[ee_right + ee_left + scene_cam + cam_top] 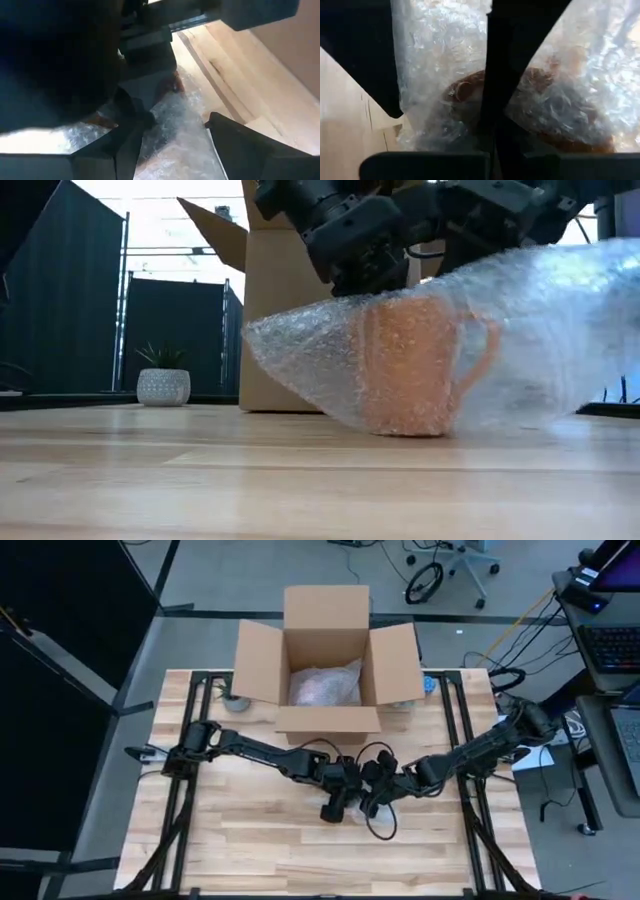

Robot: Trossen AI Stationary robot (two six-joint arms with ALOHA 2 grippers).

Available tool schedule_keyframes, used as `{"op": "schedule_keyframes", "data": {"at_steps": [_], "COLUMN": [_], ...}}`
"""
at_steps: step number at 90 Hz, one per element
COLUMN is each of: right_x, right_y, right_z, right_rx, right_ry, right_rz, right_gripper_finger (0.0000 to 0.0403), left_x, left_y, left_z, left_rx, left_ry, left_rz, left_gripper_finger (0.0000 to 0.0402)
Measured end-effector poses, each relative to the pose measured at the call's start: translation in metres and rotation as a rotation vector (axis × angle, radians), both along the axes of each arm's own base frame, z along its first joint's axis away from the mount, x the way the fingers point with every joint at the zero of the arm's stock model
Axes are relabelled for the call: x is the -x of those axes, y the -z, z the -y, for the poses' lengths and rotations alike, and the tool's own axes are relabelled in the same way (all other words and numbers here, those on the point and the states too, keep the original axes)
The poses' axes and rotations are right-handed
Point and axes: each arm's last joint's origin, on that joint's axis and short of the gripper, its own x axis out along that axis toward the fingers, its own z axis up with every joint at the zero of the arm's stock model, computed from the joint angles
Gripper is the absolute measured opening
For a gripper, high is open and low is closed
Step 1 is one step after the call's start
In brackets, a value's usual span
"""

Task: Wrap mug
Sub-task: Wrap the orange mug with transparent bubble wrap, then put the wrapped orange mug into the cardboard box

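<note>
No writing is legible; the orange mug (pixel 410 365) stands upright under bubble wrap (pixel 540 330) at table (pixel 250 840) centre, directly beneath both grippers, left (pixel 338 802) at 9 o'clock, right (pixel 375 798) at 3, finger states hidden.

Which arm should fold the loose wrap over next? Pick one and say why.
Probably right. The loose wrap trails toward its side of the mug, beside the right gripper; the left gripper sits over the mug, likely steadying it.
</note>
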Motion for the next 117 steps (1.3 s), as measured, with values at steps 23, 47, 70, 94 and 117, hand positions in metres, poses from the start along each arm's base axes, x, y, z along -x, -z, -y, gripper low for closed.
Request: {"op": "schedule_keyframes", "data": {"at_steps": [23,47,70,94,117], "right_x": [0.0,0.001,0.0,-0.001,0.005], "right_y": [0.004,0.005,0.006,0.005,0.015], "right_z": [-0.004,-0.004,-0.004,-0.006,-0.004], "right_rx": [-0.002,0.002,0.006,0.01,0.016], "right_ry": [-0.03,-0.048,-0.053,-0.08,-0.09], "right_rz": [-0.023,-0.031,-0.029,-0.021,-0.108], "right_gripper_finger": [0.0215,0.0215,0.0215,0.0215,0.0215], "left_x": [0.004,0.004,0.005,0.01,0.038], "left_y": [-0.005,-0.013,-0.019,-0.022,-0.062], "left_z": [0.0,-0.002,-0.001,0.009,0.003], "left_rx": [-0.029,-0.055,-0.061,-0.086,-0.19], "left_ry": [0.024,0.042,0.043,0.084,0.045], "left_rz": [-0.015,-0.034,-0.074,-0.11,-0.173], "left_gripper_finger": [0.0,0.0,0.0,0.0,0.0]}}
